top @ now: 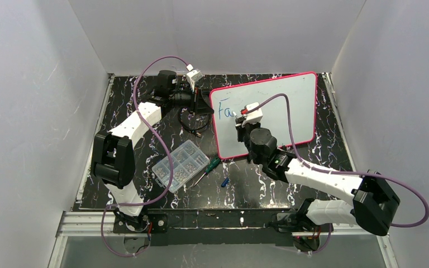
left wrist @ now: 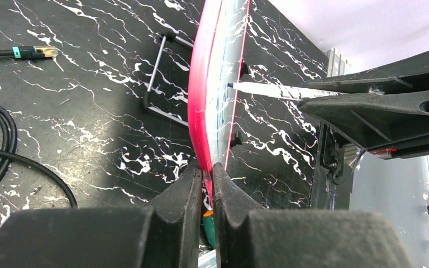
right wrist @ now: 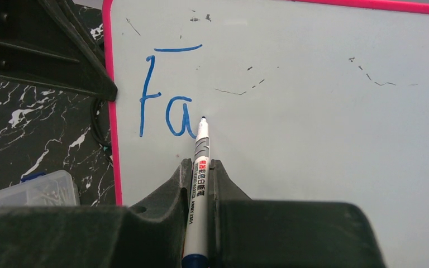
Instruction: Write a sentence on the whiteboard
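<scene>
Nearest the lens: right gripper (right wrist: 201,167), clamped tight on a white-barrelled blue marker (right wrist: 198,195), nib pointing up the board. Nib at or just off the surface, right beside the foot of the "a". Contact not resolvable from the wrist view.

Whiteboard (right wrist: 313,139): propped at a tilt toward the far middle of the black marbled table (top: 268,184). Pink frame, left edge pinched between the closed fingers of the left gripper (left wrist: 208,174). Steadying role, by judgement.

Sentence (right wrist: 167,100): only "Fa" in blue, near the board's top left corner.

Step in hand, judged: first word under way, next letter due. Early in the task.

Next move calls for a small shift of the nib to the right, clear of the "a", then light even pressure through the stroke. Hold the baseline level with "Fa". Keep the left pinch firm against rocking.

Lying apart from both arms: clear parts box (top: 180,166), green-handled screwdriver (top: 209,166).
</scene>
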`<state>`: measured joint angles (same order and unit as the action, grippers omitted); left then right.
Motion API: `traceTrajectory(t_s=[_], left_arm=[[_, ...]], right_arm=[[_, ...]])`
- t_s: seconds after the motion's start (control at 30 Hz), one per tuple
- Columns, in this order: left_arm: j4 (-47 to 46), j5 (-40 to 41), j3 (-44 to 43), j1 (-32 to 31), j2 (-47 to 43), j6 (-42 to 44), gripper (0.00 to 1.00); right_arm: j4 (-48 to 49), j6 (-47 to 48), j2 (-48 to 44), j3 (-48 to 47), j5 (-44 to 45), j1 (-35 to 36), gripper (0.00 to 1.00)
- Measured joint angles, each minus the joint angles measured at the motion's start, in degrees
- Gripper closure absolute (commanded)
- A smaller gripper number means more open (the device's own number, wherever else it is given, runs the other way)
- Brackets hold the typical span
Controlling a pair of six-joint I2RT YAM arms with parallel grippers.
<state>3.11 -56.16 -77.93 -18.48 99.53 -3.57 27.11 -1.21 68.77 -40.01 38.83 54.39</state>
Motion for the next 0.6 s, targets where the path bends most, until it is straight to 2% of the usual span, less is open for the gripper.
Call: traceTrajectory(t_s=[0.6], left_arm=[[0.1, 0.5, 0.0, 0.0, 0.0, 0.0, 1.0]], right_arm=[[1.6, 0.1, 1.3, -0.7, 1.9, -0.9, 0.99]])
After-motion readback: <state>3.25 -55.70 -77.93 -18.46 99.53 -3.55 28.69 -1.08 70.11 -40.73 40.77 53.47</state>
